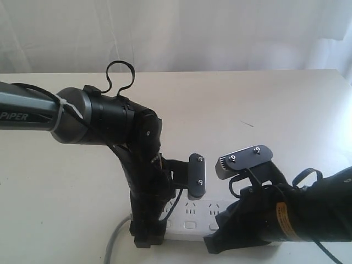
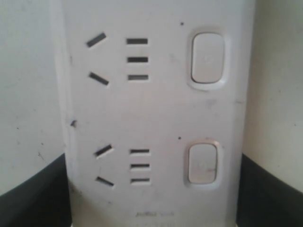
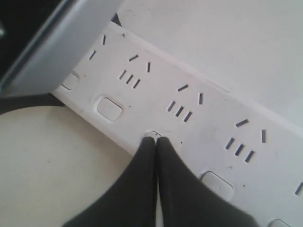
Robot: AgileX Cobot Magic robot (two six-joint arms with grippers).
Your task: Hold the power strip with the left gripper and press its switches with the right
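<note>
Both arms hide most of the power strip; only its middle sockets show, and its grey cord runs off at 7 o'clock. Long and white, it lies at the worktop's 6 o'clock edge. The left hand is clamped across its width. The right hand, fingers together, rests its tips on one of the switches, mostly covering it.

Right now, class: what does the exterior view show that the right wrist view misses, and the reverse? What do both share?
Only the exterior view shows the grey sleeve printed PiPER, the orange wrist band and the grey cord. Only the right wrist view shows the right gripper shut, tips among the small white switches. Both show the long white plastic power strip and the pale tabletop.
</note>
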